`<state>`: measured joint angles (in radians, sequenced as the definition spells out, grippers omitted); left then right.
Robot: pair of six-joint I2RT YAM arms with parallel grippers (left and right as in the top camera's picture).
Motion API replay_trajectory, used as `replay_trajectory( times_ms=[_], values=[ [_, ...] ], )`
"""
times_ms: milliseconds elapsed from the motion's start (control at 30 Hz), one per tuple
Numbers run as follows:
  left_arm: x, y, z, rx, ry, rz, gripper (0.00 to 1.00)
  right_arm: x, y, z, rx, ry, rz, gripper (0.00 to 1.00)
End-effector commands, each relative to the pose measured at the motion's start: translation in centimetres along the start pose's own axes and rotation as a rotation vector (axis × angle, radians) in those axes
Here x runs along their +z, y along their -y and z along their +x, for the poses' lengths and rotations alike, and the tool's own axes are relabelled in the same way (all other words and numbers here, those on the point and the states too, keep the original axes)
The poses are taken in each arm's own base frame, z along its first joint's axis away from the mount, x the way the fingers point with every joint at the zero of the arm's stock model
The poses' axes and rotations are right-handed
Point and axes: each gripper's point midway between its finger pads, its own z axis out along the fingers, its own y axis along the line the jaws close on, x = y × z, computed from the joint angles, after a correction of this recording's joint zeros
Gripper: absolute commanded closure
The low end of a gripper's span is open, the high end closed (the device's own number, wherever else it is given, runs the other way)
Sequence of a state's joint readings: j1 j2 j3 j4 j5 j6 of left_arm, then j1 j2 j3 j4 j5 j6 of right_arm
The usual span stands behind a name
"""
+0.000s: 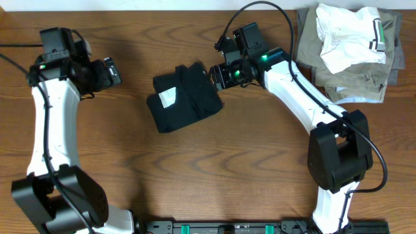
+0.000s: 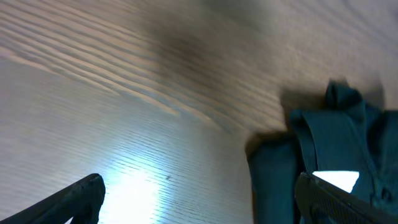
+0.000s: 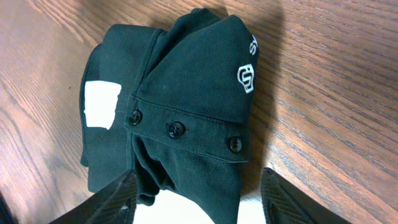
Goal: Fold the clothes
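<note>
The black garment [image 1: 185, 97] lies folded into a compact bundle at the table's centre, with a white label [image 1: 168, 97] on top. In the right wrist view the garment [image 3: 186, 81] shows a buttoned placket and a small white logo [image 3: 245, 78]. My right gripper [image 1: 218, 75] is open at the bundle's right edge; its fingers [image 3: 199, 199] hover above the fabric. My left gripper [image 1: 112, 71] is open and empty, off to the left of the bundle. In the left wrist view the garment [image 2: 323, 155] lies to the right of the open fingers [image 2: 199, 205].
A pile of folded clothes sits at the back right corner: a white garment with striped trim [image 1: 348, 32] on top of olive and grey ones [image 1: 357, 81]. The wooden table [image 1: 247, 169] extends around the bundle.
</note>
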<state>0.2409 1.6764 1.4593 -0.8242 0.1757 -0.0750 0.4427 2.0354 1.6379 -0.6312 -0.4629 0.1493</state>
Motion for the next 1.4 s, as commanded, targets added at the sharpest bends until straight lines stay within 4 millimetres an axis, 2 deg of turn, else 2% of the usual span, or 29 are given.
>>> replay_trajectory(
  times_ms=[0,233,400,600,700,767,867,1067,1133,1233,1367],
  values=[
    [1.4,1.2,0.5,0.053,-0.045,0.031,0.02,0.2,-0.3,-0.1,-0.053,-0.003,-0.020,0.36],
    [3.5,2.4,2.2,0.165,-0.126,0.042,0.02,0.2,0.1,-0.3,-0.057,0.003,0.001,0.33],
    [3.7,2.6,3.3,0.205,-0.174,0.053,0.02,0.2,0.3,-0.3,-0.076,0.005,0.014,0.30],
    [3.7,4.7,5.9,0.294,-0.250,0.213,0.02,0.0,0.6,-0.4,-0.073,0.007,0.007,0.27],
    [4.2,4.9,6.7,0.317,-0.263,0.243,0.02,0.0,0.3,-0.2,-0.071,0.001,-0.010,0.27],
    [4.3,4.9,6.6,0.316,-0.258,0.243,0.02,0.2,-0.2,0.2,-0.070,-0.016,-0.021,0.29],
    [4.5,4.9,5.7,0.304,-0.221,0.240,0.02,0.7,-1.3,1.4,-0.077,-0.058,-0.026,0.39],
    [4.8,5.2,4.2,0.263,-0.164,0.238,0.02,2.1,-4.2,3.2,-0.124,-0.110,-0.045,0.76],
    [4.8,5.2,4.2,0.264,-0.162,0.239,0.02,2.8,-5.1,3.8,-0.140,-0.126,-0.055,0.84],
    [4.8,5.2,4.2,0.264,-0.162,0.238,0.02,4.3,-6.0,5.0,-0.138,-0.163,-0.064,0.85],
    [4.8,5.2,4.2,0.264,-0.162,0.238,0.02,6.6,-5.8,6.7,-0.091,-0.221,-0.066,0.85]
  ],
)
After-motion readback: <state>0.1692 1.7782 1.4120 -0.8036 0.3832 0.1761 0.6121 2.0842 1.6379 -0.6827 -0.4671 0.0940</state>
